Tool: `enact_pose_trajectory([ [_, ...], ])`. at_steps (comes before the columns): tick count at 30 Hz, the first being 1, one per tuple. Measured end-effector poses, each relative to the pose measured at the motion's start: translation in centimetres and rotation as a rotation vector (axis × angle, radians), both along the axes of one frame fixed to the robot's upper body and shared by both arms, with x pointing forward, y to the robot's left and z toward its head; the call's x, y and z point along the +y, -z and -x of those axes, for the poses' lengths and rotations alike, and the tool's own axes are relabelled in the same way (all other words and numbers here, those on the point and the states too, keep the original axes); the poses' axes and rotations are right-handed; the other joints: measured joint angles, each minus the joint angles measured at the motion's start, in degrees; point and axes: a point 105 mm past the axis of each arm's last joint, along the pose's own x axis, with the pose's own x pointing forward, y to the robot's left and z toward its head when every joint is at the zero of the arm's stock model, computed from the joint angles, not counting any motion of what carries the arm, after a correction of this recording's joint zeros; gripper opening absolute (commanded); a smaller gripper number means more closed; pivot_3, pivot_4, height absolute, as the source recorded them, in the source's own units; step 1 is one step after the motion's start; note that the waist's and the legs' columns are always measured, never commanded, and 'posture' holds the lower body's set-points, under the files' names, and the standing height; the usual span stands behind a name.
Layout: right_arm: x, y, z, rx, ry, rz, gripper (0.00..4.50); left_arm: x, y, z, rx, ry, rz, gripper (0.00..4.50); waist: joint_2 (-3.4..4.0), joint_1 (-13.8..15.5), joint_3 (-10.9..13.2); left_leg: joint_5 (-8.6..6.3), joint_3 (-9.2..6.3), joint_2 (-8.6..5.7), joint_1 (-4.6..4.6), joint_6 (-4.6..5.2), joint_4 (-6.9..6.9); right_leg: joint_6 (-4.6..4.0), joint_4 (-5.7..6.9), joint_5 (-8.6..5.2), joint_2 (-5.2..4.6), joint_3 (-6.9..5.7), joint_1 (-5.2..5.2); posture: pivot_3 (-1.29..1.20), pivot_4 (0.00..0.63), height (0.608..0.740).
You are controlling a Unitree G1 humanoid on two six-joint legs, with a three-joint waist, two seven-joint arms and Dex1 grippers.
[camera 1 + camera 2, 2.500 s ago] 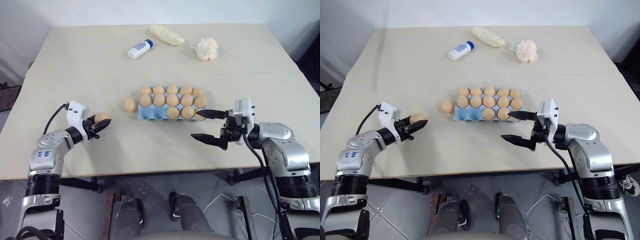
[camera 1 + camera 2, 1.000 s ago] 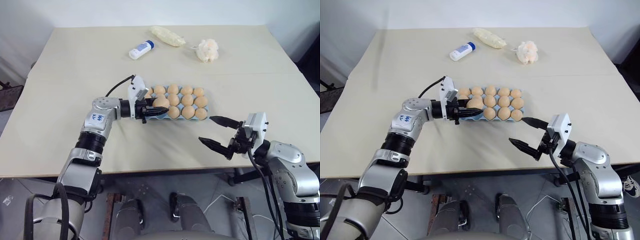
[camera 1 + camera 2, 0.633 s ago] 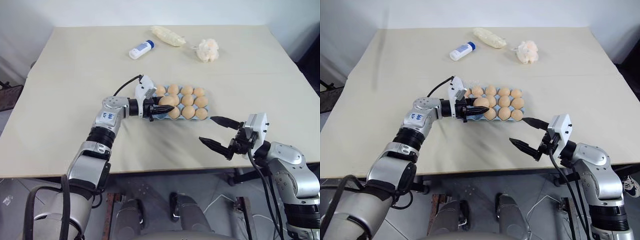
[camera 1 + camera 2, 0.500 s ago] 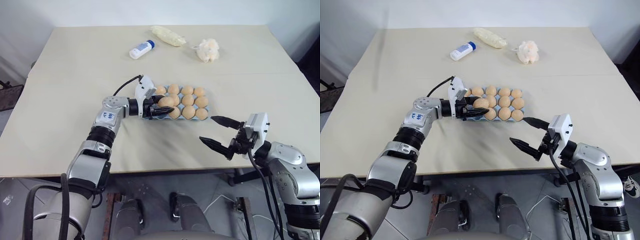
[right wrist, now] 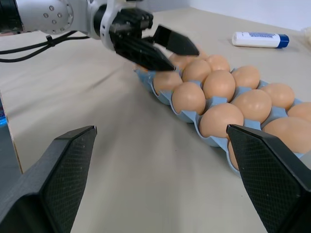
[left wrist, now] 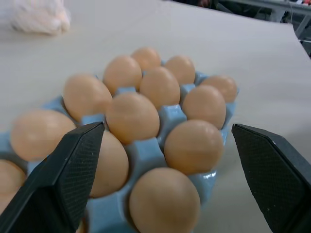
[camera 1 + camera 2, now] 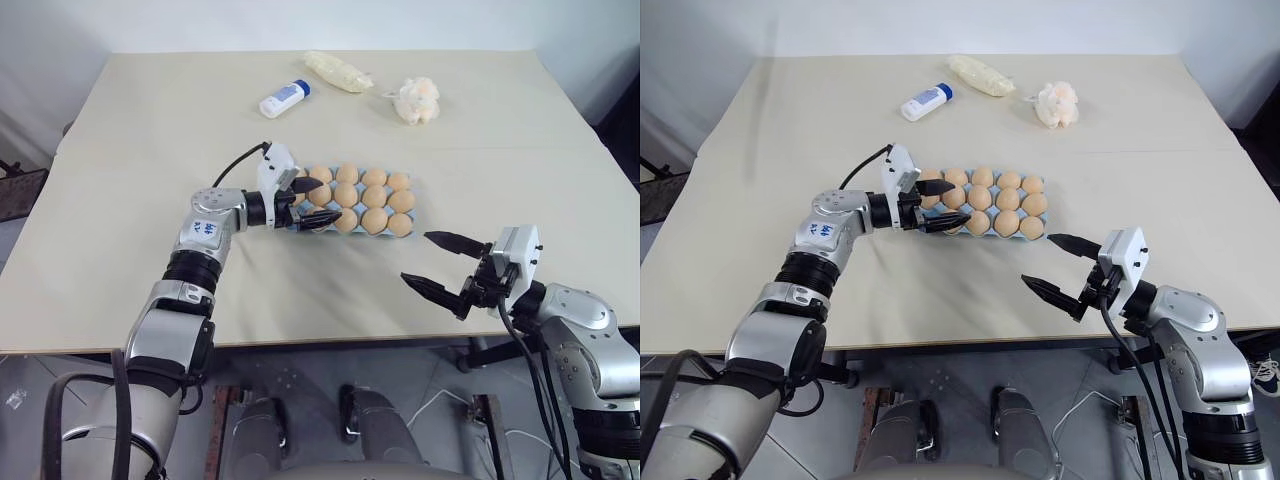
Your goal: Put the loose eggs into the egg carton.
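Observation:
The light blue egg carton (image 5: pixel 187 115) lies mid-table, and every egg (image 7: pixel 374 197) I see sits in one of its cups. The loose eggs are hidden or out of view; my left arm covers the table by the carton's left end. My left gripper (image 7: pixel 328 202) hovers level over that left end, open, one finger (image 6: pixel 73 170) on each side of the near cups and nothing between them. My right gripper (image 7: pixel 415 256) hangs open and empty near the table's front edge, to the right of and in front of the carton.
At the back of the table lie a white bottle with a blue cap (image 7: pixel 282 99), a pale wrapped packet (image 7: pixel 335 69) and a fluffy cream puff (image 7: pixel 418 98). Bare tabletop stretches on both sides of the carton and in front of it.
My left gripper carried an egg over the carton's left end, then opened; the egg now rests in a cup and the fingers stand wide. The right arm has moved a little.

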Motion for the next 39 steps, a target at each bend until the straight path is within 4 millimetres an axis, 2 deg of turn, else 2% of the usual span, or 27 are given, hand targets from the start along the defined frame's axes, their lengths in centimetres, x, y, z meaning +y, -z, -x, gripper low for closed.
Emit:
enact_pose_trajectory([
  [8,-0.1,-0.3,0.1,-0.002,-0.015,0.007,4.5,1.2,-2.3,1.8,0.002,0.037,0.072,4.47,0.0,0.0,0.0,0.02,-0.01,0.0,0.02,0.03,0.05,0.0,0.06,0.0,0.0,0.01,0.01,0.0,0.15,0.74],
  [12,-0.3,-0.5,0.1,-0.007,-0.022,0.02,4.5,3.6,-3.0,2.0,-0.009,-0.037,0.086,4.47,0.0,-0.1,0.0,0.03,0.0,0.02,0.05,0.02,0.04,-0.01,0.11,-0.01,-0.01,0.04,0.01,0.0,0.15,0.74],
  [14,-0.3,-0.7,0.1,-0.012,-0.033,0.022,4.5,5.8,-3.0,2.2,-0.012,-0.11,0.092,4.47,0.01,-0.3,0.0,0.02,0.04,0.08,0.08,0.01,0.02,-0.01,0.12,-0.01,-0.08,0.11,0.01,0.0,0.15,0.74],
  [18,-0.5,-0.9,-0.1,-0.008,-0.055,0.014,4.5,10.5,-2.1,2.8,0.009,-0.285,0.102,4.47,0.0,-0.1,0.0,0.02,0.03,0.2,0.1,-0.04,0.03,-0.08,0.15,-0.05,-0.11,0.06,0.01,0.0,0.15,0.74],
  [21,-0.4,-1.0,-0.2,-0.009,-0.074,0.012,4.5,12.1,-0.8,3.7,0.044,-0.347,0.104,4.47,0.0,0.1,0.0,0.01,0.0,0.31,0.08,-0.06,0.04,-0.1,0.15,-0.05,-0.15,0.02,0.01,0.0,0.15,0.74],
  [31,-0.6,-0.7,-0.9,0.008,-0.089,0.0,4.5,16.3,3.5,6.7,0.18,-0.503,0.078,4.47,0.0,-0.1,0.0,-0.15,0.01,0.45,0.12,-0.36,0.02,-0.16,0.13,-0.08,-0.26,0.03,0.01,0.0,0.15,0.74],
  [39,-0.6,-1.0,-1.5,0.0,-0.103,0.001,4.5,17.3,3.3,6.9,0.158,-0.534,0.069,4.47,0.0,0.0,0.0,-0.18,0.03,0.45,0.1,-0.41,-0.04,-0.18,0.05,-0.08,-0.32,0.04,0.01,0.0,0.15,0.74],
])
